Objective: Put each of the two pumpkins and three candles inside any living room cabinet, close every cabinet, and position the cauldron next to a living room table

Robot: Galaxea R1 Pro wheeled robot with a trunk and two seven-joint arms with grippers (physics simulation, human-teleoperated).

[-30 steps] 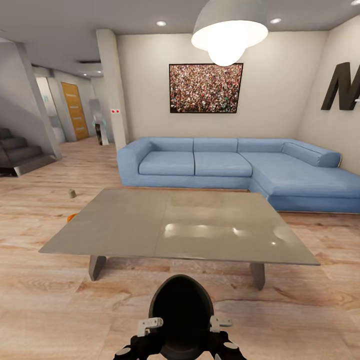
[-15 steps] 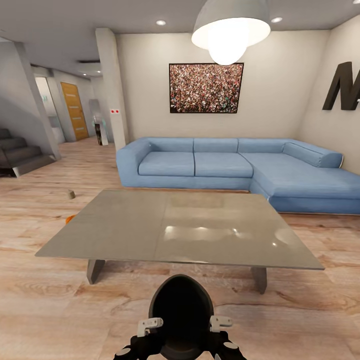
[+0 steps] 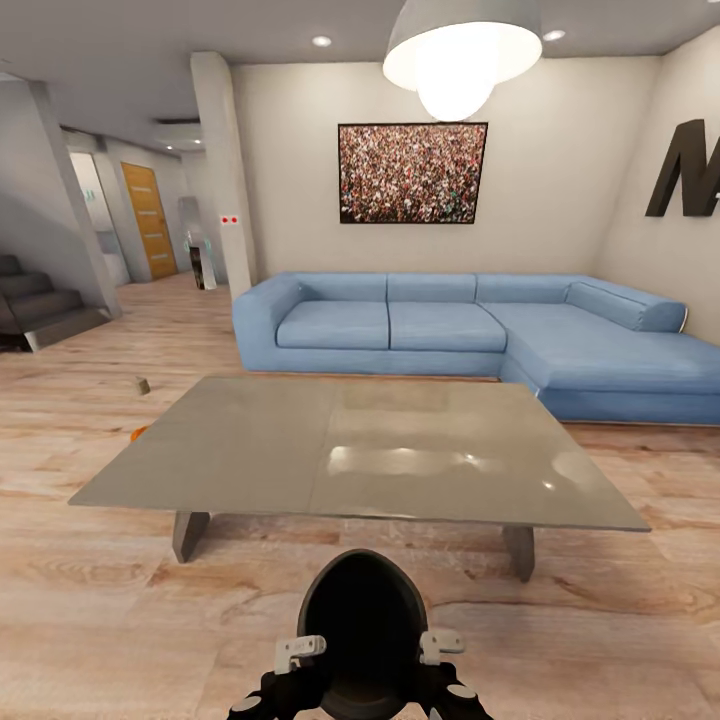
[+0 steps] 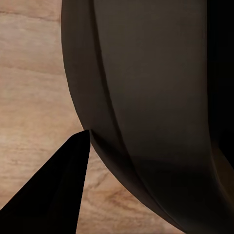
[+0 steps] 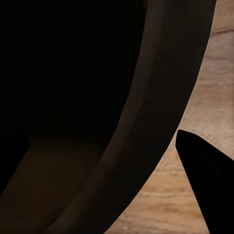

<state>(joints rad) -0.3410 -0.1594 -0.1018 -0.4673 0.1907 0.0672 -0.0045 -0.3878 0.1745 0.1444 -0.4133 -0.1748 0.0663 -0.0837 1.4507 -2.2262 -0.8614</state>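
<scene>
Light wood plank flooring point(image 3: 90, 610) covers the living room, which the head view shows from low in front of a wide, low grey table with a glossy rectangular top point(image 3: 360, 455). Beyond the table, at 12 o'clock, a blue sectional sofa point(image 3: 470, 335) stands against the pale rear wall, its chaise section running toward 2 o'clock. A dark-framed picture of a dense crowd point(image 3: 412, 173) hangs above the sofa, and a white dome pendant lamp point(image 3: 462, 50) hangs lit near the ceiling. Dark stairs point(image 3: 40, 308) sit at 10 o'clock, with an orange wooden door point(image 3: 149, 220) further down the hallway.

The round-bellied matte black cauldron point(image 3: 362, 630) sits at 6 o'clock, directly before the robot and near the front edge of the table, mouth facing upward. The left gripper point(image 3: 297, 655) and the right gripper point(image 3: 440, 650) flank it on either side, each with its pale finger bracket against the rim. The left wrist view shows the cauldron's curved dark wall point(image 4: 146, 107) close against one black fingertip point(image 4: 58, 190) above the flooring. The right wrist view shows the inner hollow and rim point(image 5: 161, 97) beside a black fingertip point(image 5: 204, 170). Whether each claw is clenched on the rim or released cannot be told.

At 10 o'clock, a bright-orange pumpkin point(image 3: 137, 433) shows partly behind the table's left edge, on the floor. Farther off in the same direction, a small grey candle point(image 3: 142, 385) stands on the floor, well apart from the table.
</scene>
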